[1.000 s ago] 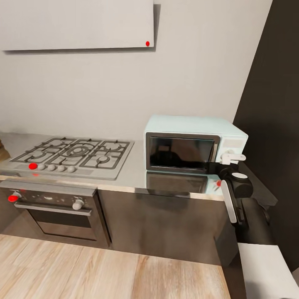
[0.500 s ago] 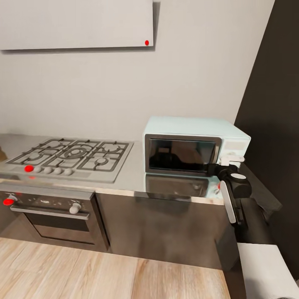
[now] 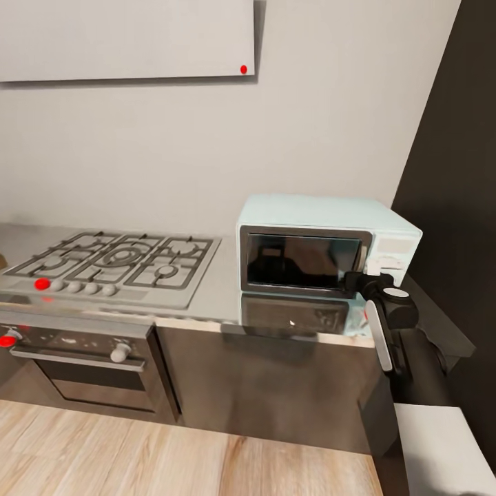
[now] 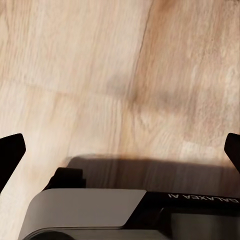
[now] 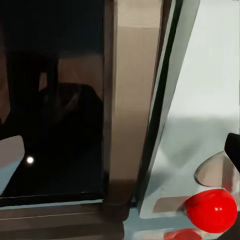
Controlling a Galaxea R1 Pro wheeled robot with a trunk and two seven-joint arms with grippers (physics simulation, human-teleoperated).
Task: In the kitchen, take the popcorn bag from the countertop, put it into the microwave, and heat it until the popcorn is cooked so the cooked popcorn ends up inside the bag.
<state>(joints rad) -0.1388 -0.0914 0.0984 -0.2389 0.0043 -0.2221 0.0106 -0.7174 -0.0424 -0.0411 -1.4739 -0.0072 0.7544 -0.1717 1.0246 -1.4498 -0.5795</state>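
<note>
Head view: right tool (image 3: 359, 278) at the microwave (image 3: 324, 250) door's right edge, on the grey tabletop (image 3: 224, 289).
Its spread is hard to judge; fingers mostly cut off. Left tool (image 4: 120, 150) gapes wide over plank floor (image 4: 90, 75). Microwave door shut, glass dark.

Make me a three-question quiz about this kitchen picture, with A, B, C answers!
1. Where is the microwave?
A. on the floor
B. on the countertop, beside the gas hob
C. on top of the hob

2. What colour is the microwave's body?
A. pale mint-blue
B. red
C. yellow

3. Is the microwave door open?
A. wide open
B. shut
C. taken off

Answers:
1 B: in the head view it stands on the grey worktop, to the right of the hob.
2 A: its top and side are pale blue.
3 B: the dark glass door lies flat against the front.
</note>
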